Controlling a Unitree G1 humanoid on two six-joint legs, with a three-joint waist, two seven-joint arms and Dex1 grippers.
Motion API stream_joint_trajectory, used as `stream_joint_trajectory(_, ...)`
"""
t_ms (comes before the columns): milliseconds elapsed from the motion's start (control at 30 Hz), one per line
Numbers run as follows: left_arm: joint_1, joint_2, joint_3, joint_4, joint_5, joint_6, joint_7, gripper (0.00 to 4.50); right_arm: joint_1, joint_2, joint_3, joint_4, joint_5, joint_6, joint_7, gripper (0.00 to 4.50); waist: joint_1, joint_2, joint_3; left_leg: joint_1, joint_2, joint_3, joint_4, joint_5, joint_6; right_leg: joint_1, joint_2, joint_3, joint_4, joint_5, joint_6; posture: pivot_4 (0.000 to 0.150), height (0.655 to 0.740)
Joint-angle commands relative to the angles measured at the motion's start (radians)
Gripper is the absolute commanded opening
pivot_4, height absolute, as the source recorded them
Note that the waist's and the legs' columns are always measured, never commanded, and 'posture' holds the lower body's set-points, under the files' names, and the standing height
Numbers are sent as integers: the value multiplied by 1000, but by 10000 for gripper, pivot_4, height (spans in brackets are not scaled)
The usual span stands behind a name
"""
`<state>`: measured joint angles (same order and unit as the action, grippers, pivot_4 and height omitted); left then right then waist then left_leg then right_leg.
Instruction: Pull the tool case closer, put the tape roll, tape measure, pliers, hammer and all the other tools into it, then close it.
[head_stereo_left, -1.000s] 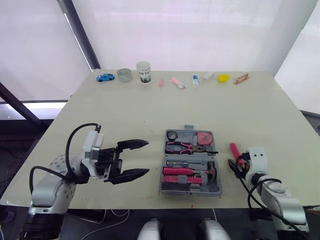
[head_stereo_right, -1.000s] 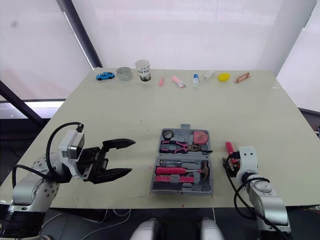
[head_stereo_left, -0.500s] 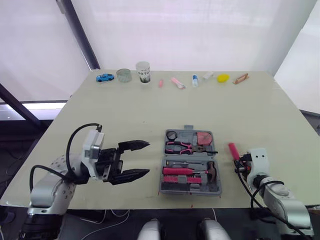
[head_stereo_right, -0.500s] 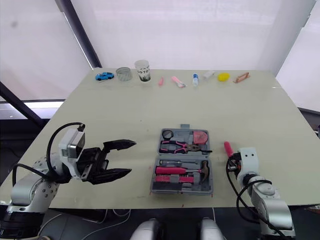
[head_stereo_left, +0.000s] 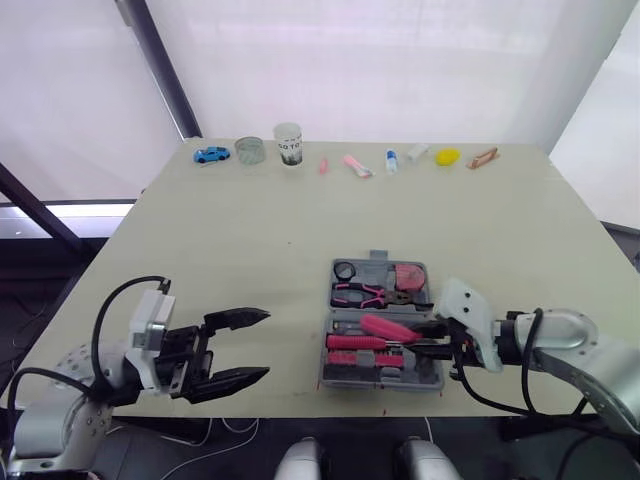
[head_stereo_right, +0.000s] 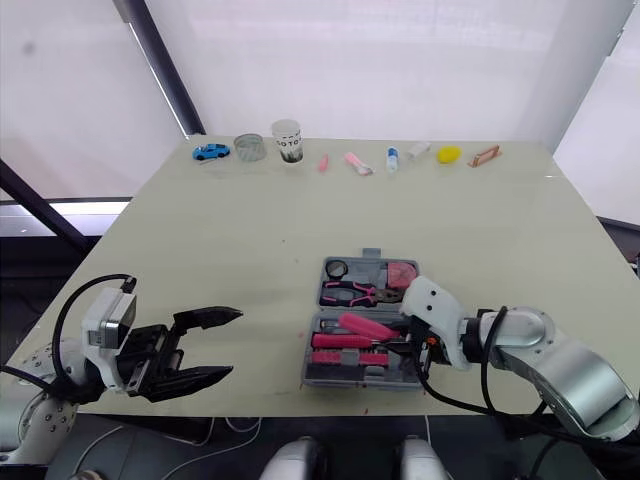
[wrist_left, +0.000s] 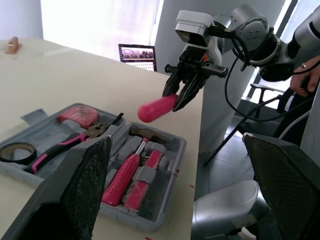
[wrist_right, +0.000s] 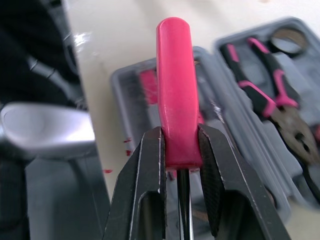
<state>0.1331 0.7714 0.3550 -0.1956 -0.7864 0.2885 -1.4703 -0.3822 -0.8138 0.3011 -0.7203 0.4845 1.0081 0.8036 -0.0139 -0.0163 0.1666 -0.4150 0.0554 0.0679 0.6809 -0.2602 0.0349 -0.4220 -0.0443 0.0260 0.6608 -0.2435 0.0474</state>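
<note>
Where the table comes nearest the robot, the case lies open and flat, a little right of centre and close to the front edge. Its far half holds the tape roll at the left corner, the pliers beside it with their pink handles pointing left, and the pink tape measure at the right corner. Its near half holds pink-handled tools lying lengthwise and the hammer with its dark head toward the right.

Over the right part of the near half, clear of the tray, a pink screwdriver hangs tilted, handle toward the case's middle. The right gripper has its two fingers clamped on the base of that handle, reaching in from the case's right side.

The left gripper hovers well above the table near its front left edge, well apart from the case, fingers spread wide and holding nothing, pointing toward the case.

Along the far edge stand a blue toy car, a jar and a paper cup, with a row of small items to their right.
</note>
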Motion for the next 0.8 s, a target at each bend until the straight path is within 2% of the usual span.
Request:
stream_joint_trajectory(33, 33, 29, 51, 0, 0, -17, -30, 45000, -111, -14, 137, -22, -43, 78, 6, 3620, -2, 0, 0, 0, 0, 0, 0, 0, 0, 0, 0, 0, 0, 0, 0, 1500, 7400)
stream_joint_trajectory(167, 55, 40, 59, -7, 1, -18, -36, 45000, -205, 32, 262, 8, -90, 119, -22, 3620, -1, 0, 0, -1, 1, 0, 0, 0, 0, -2, -1, 0, 0, 0, 0, 1500, 7400)
stream_joint_trajectory(367, 48, 54, 53, -5, 4, -13, -36, 45000, -264, 92, 414, 55, -159, 174, -70, 3620, -1, -2, -1, -1, 0, 1, 0, 0, 0, -2, -3, -1, 0, 0, 0, 1500, 7400)
stream_joint_trajectory(800, 60, 65, 51, -11, 11, -19, -46, 45000, -233, 117, 492, 210, -263, 32, -50, 3620, -1, -2, -1, -1, 0, 3, 0, 0, 0, -2, -3, -1, 0, 0, 0, 1500, 7400)
